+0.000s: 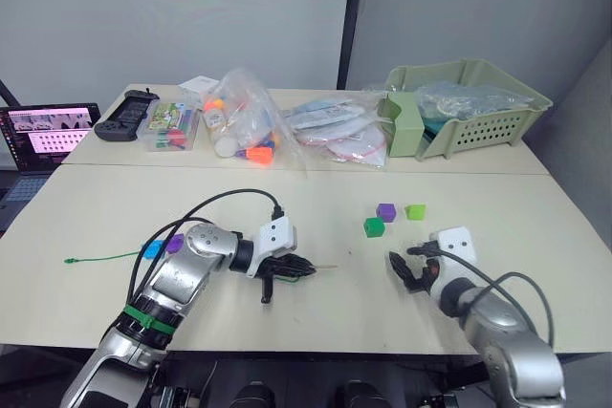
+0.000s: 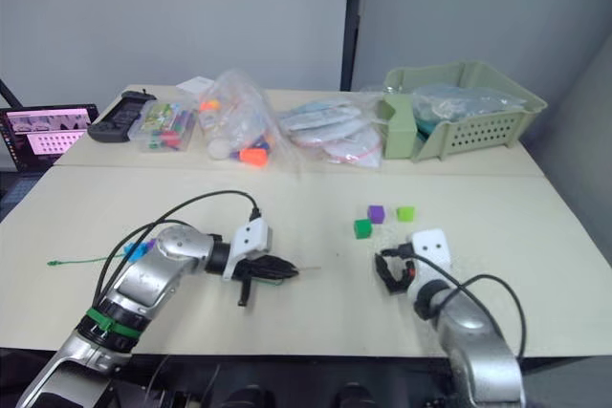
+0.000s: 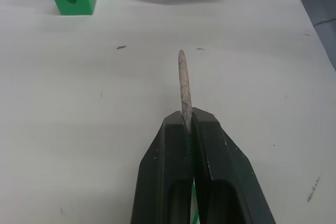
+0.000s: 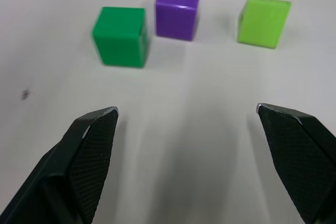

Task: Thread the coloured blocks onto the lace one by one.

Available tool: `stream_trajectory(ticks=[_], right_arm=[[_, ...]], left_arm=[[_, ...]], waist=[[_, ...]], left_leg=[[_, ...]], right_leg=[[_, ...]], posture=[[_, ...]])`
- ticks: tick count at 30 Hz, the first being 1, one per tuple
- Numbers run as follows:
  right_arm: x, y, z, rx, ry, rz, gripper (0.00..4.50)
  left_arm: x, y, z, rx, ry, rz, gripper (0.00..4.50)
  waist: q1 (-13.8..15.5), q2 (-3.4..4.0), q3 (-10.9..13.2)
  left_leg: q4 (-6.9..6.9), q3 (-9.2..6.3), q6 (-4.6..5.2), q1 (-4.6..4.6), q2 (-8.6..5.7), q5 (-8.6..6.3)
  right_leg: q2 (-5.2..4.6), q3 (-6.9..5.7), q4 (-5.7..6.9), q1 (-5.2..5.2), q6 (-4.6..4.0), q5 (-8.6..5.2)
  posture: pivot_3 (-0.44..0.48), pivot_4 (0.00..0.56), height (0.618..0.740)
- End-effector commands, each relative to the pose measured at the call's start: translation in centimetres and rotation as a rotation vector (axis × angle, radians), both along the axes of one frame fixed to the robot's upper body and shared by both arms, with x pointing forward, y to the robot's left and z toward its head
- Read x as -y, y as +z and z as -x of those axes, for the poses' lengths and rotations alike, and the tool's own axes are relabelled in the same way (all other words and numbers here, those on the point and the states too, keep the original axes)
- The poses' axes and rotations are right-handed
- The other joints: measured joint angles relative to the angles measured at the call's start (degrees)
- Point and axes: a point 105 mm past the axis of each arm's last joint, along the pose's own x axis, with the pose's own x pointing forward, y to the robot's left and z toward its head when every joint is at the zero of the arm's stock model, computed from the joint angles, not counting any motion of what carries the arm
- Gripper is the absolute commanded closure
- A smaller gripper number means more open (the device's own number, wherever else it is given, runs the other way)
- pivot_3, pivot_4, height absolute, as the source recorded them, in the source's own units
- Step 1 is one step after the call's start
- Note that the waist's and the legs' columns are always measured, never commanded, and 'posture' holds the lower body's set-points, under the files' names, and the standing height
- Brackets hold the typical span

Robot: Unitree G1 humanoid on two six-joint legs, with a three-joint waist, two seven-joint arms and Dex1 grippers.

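Already two blocks, a blue block [image 1: 151, 248] and a purple block [image 1: 174, 243], seem to sit on the lace [image 1: 100, 257] behind the left arm. The left gripper [image 1: 298, 266] is clenched on the lace's stiff tip [image 3: 183, 85], pointing it rightward for threading. Further right, the dark green cube [image 4: 120, 36], purple cube [image 4: 178, 11] and lime cube [image 4: 263, 22] wait before the right gripper [image 4: 187, 113], spread wide to pick one.

Two pale beige worktops [image 1: 115, 207] stand pushed together, a seam running across between them. Behind rises a plain grey wall [image 1: 172, 16] split by a dark vertical post [image 1: 352, 16]. At the left edge a laptop [image 1: 43, 136] glows on a lower surface. Soft, even light falls throughout, casting faint shadows.
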Motion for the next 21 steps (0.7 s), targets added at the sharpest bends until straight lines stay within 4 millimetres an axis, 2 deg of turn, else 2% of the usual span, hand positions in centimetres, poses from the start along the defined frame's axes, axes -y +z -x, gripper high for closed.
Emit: stream_trajectory(ticks=[1,10,14,19,21], right_arm=[[2.0,0.9,-1.9,0.066,-0.13,0.025,0.04],[3.6,1.0,-5.6,0.105,-0.188,0.019,0.04],[3.5,1.4,-7.7,0.125,-0.168,0.01,0.04],[3.7,1.3,-8.5,0.135,-0.164,0.009,0.04],[3.3,1.2,-8.9,0.137,-0.143,0.01,0.57]], left_arm=[[0.4,0.9,0.4,0.053,-0.031,0.009,4.5],[0.5,0.8,0.6,0.058,-0.02,0.011,4.5],[0.5,0.8,0.5,0.062,-0.008,0.016,4.5],[0.5,0.8,0.5,0.063,-0.004,0.017,4.5],[0.5,0.8,0.5,0.063,0.0,0.016,4.5]], waist=[[0.0,0.0,0.0],[-0.3,0.01,0.0],[-0.9,0.01,0.0],[-1.1,0.01,0.0],[-1.3,0.01,0.0]], left_leg=[[0.0,0.01,0.0,0.0,-0.01,0.0],[-0.11,0.0,0.0,0.0,-0.01,0.0],[-0.12,0.0,0.0,0.02,0.0,0.0],[-0.22,-0.05,0.0,0.02,-0.02,0.0],[-0.24,-0.05,0.0,0.02,-0.05,0.0]], right_leg=[[-0.01,0.01,0.0,0.0,0.0,0.0],[0.0,0.01,-0.07,-0.01,-0.01,0.01],[0.0,0.01,-0.06,-0.01,-0.02,0.01],[-0.01,0.0,-0.04,-0.01,-0.03,0.02],[-0.04,0.01,-0.03,-0.01,-0.03,0.02]], posture=[[0.0,0.15,0.74],[0.0,0.15,0.74],[0.0,0.15,0.74],[0.0,0.15,0.74],[0.0,0.15,0.74]])
